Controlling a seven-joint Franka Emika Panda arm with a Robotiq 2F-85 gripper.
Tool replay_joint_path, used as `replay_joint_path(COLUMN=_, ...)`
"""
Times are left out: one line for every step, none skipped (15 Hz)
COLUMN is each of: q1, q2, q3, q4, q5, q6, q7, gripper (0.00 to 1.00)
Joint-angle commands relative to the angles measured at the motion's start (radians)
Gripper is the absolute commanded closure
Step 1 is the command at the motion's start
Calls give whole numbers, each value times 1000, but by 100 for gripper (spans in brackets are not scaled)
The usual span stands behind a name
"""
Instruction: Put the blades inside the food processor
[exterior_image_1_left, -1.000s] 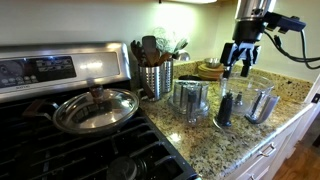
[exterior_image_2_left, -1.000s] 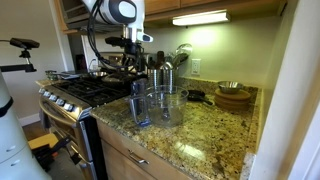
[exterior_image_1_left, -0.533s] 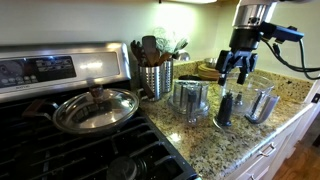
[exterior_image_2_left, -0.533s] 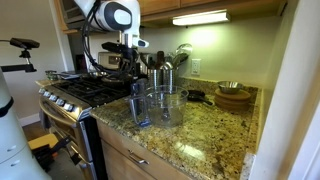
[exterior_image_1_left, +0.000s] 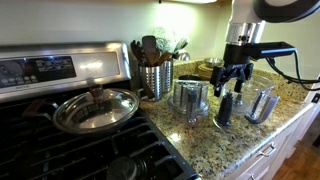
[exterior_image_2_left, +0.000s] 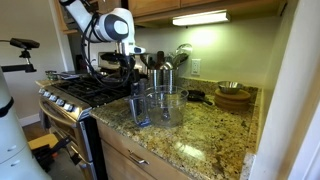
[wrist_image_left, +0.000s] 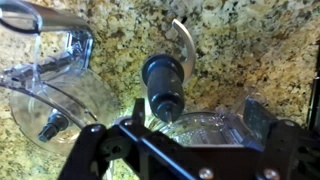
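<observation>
The blade unit (wrist_image_left: 165, 85) is a dark hub with a curved steel blade, standing upright on the granite counter. It also shows in both exterior views (exterior_image_1_left: 224, 108) (exterior_image_2_left: 138, 108). The clear food processor bowl (wrist_image_left: 55, 95) with its centre shaft lies beside it, and shows in both exterior views (exterior_image_1_left: 190, 100) (exterior_image_2_left: 165, 105). My gripper (wrist_image_left: 175, 125) is open and empty, hanging just above the blade unit with a finger on either side and not touching it. It is also in both exterior views (exterior_image_1_left: 232, 75) (exterior_image_2_left: 130, 70).
A second clear plastic container (exterior_image_1_left: 260, 103) stands on the blade's other side. A metal utensil holder (exterior_image_1_left: 155, 78) is behind the bowl. A lidded pan (exterior_image_1_left: 95, 108) sits on the stove. Wooden bowls (exterior_image_2_left: 232, 97) are at the counter's back. The counter edge (exterior_image_1_left: 270, 140) is close.
My gripper has come down and moved sideways, from higher up at the back to just over the blade unit. It stays open. Nothing on the counter has moved.
</observation>
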Motion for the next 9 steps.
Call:
replay_joint_path(q1=1, q2=5, q3=2, q4=-15, q5=-87, q6=26, q7=96, gripper=0)
replay_joint_path(q1=0, q2=16, q3=-1, q4=-10, q5=-95, q6=27, q7=102, gripper=0)
replay_joint_path(q1=0, q2=25, q3=-3, q4=-8, q5=-101, q6=30, q7=105, gripper=0)
replay_joint_path(q1=0, q2=37, q3=-6, q4=-5, q5=-99, q6=35, q7=103, gripper=0)
replay_joint_path(q1=0, q2=48, q3=-9, q4=-3, q5=-95, q6=37, q7=103, gripper=0)
replay_joint_path(q1=0, q2=63, q3=-13, q4=1, q5=-90, q6=43, q7=96, gripper=0)
replay_joint_path(q1=0, q2=73, q3=-16, q4=2, q5=-95, q6=48, q7=99, gripper=0)
replay_joint_path(q1=1, q2=84, q3=-19, q4=4, q5=-96, q6=57, q7=97, gripper=0)
replay_joint_path(q1=1, q2=94, q3=-23, q4=5, q5=-105, q6=66, q7=102, gripper=0)
